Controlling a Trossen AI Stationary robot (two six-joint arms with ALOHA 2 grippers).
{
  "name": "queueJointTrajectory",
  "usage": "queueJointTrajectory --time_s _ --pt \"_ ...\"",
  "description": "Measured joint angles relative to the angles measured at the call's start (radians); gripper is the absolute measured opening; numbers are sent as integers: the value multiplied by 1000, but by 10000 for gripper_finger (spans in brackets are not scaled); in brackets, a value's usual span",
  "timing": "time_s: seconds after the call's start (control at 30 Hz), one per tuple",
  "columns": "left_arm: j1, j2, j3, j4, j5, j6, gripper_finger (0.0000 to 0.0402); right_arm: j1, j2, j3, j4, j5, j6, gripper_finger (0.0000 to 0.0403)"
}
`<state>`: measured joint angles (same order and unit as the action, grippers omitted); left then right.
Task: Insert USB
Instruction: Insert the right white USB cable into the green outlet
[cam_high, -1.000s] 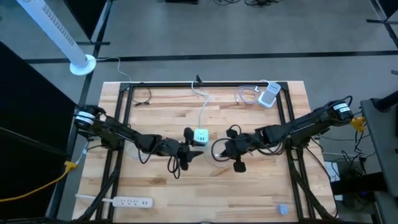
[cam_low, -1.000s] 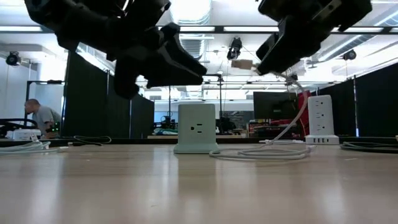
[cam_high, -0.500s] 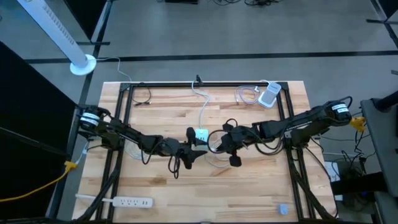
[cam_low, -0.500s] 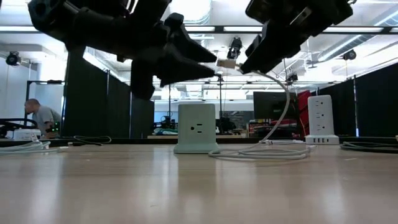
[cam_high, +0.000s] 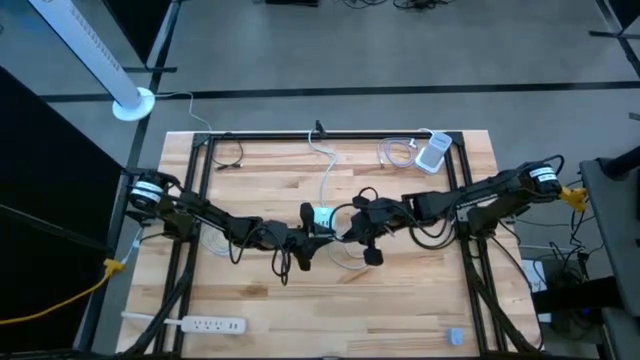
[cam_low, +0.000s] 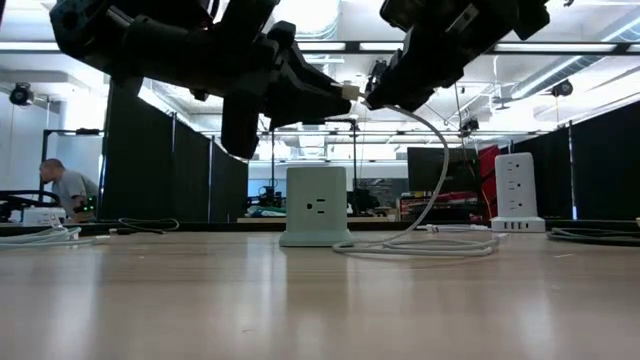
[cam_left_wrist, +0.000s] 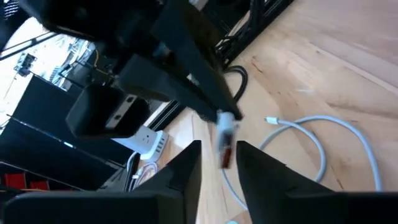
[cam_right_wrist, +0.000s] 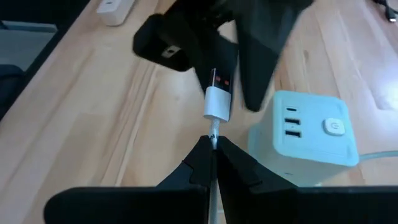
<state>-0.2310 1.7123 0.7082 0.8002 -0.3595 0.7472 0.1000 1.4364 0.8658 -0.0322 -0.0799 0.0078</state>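
Risk: left gripper (cam_right_wrist: 227, 65) jaws, apart around USB plug (cam_right_wrist: 219, 93) at frame centre, close skewed while right gripper (cam_right_wrist: 211, 154) pinches the cable (cam_low: 435, 190); plug could twist and miss the charger cube (cam_right_wrist: 308, 134).

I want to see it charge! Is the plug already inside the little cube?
No, the USB plug hangs in the air beside the power cube, whose ports sit empty in the right wrist view.

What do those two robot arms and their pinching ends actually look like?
Both arms are dark, slim and jointed, with black cables looped along them and a white band near each base. The left gripper and right gripper are black blocks tapering into two flat, pointed jaws.
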Motion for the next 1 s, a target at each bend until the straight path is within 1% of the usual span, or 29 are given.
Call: queueJointTrajectory --time_s 0.4,0.57,0.63,0.7,0.8,0.87,1.0 --pt "-1 0 0 26 -2 -13 12 -3 0 0 6 0 4 0" --pt "-2 0 0 27 -58 -86 11 -4 0 -1 8 15 -7 0" --pt "-2 0 0 26 -77 -120 11 -3 0 -1 8 48 -24 2" --pt "-3 0 0 28 -97 -162 10 -3 -2 -1 10 63 -52 14" --pt "-7 -2 0 27 -128 -220 9 -2 -2 -1 10 77 -82 45" --pt "-11 -2 -2 27 -132 -245 0 -2 -7 -2 8 93 -102 70" --pt "-15 -3 -10 26 -135 -324 3 10 -21 -2 30 116 -141 106"
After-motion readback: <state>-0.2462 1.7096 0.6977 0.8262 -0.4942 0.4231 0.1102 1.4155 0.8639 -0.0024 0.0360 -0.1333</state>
